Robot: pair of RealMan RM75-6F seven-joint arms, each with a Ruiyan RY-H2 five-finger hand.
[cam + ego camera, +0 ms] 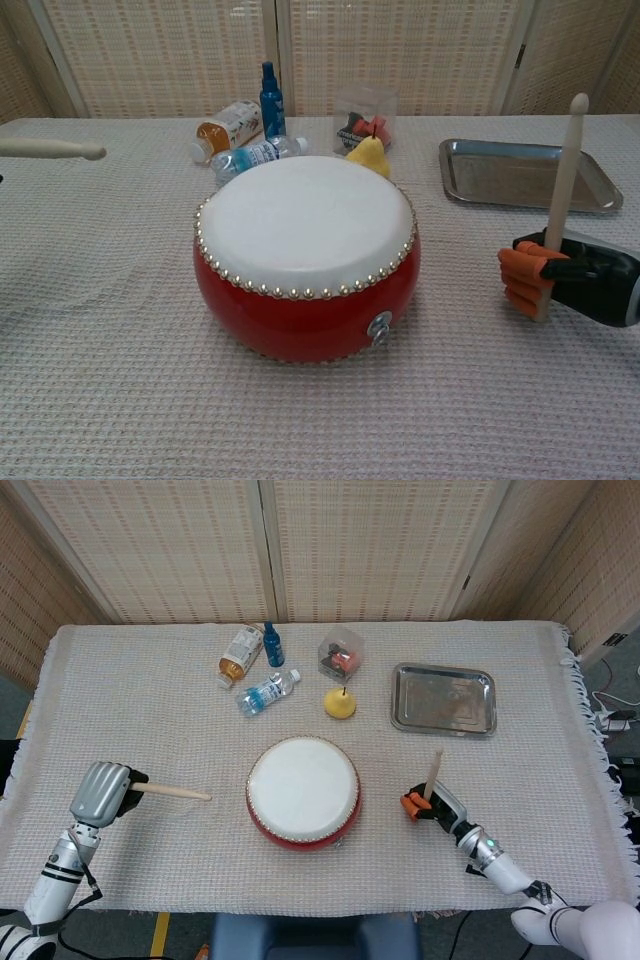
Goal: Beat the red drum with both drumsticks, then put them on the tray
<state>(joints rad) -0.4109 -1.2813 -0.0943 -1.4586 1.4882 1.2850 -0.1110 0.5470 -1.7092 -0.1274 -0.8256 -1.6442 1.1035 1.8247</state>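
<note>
Gripping one drumstick [172, 792] in our left hand [103, 792] and the other drumstick [561, 190] upright in our right hand [570, 280], fingers [522, 279] clenched, we risk missing the red drum [303, 792].

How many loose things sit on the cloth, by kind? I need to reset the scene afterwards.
Red drum with white skin: 1
Wooden drumsticks: 2
Bottles: 3
Yellow pear: 1
Clear plastic box: 1
Steel tray: 1
Total: 9

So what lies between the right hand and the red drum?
Only bare tablecloth: the head view shows nothing between the right hand and the red drum.
</note>
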